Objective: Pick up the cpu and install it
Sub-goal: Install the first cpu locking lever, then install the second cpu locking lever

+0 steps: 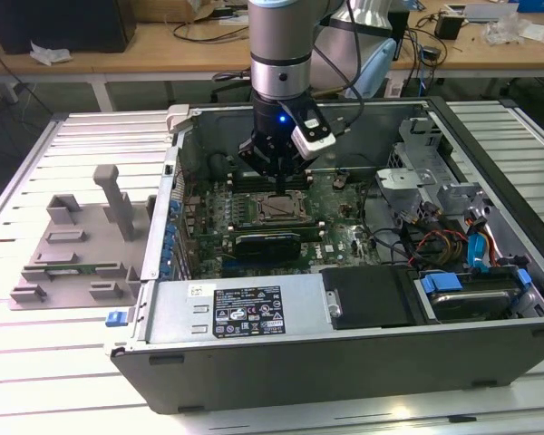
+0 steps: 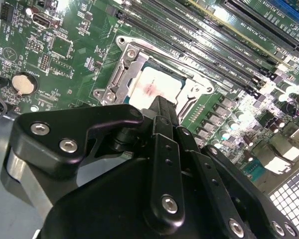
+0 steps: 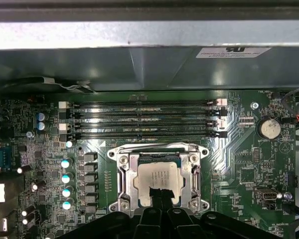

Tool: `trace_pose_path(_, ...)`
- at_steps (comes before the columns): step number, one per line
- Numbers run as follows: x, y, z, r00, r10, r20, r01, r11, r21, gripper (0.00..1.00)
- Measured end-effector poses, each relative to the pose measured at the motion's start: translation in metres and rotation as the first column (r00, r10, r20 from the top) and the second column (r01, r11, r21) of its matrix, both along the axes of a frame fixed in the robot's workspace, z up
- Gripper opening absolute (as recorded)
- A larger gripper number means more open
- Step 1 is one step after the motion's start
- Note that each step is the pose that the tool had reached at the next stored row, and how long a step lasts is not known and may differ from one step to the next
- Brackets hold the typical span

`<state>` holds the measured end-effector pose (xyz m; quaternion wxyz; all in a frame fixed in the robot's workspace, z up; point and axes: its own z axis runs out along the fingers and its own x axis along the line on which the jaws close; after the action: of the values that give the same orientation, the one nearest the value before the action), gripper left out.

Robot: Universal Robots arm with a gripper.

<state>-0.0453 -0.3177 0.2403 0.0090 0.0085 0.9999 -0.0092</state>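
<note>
Silver-grey square cpu point(image 3: 161, 180) lies flat in its metal-framed socket point(image 3: 122, 185) at lower centre, directly below my pincer point(image 3: 158, 200), whose tips seem closed, gripping nothing.

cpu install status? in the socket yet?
Looks mostly done: the cpu lies flat inside the socket frame on the motherboard, inside the open case. The gripper sits directly above it, tip at the chip's edge in both wrist views; contact unclear. Left to confirm: seating, and gripper clear of the case.
</note>
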Motion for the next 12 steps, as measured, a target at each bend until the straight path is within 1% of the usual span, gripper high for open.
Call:
trace_pose_path(10, 0.0, 0.0, 0.0, 1.0, 0.0, 0.0, 0.0, 1.0, -0.0026, 0.11)
trace_pose_path(12, 0.0, 0.0001, 0.0012, 1.0, 0.0, 0.0, 0.0, 1.0, -0.0025, 0.11)
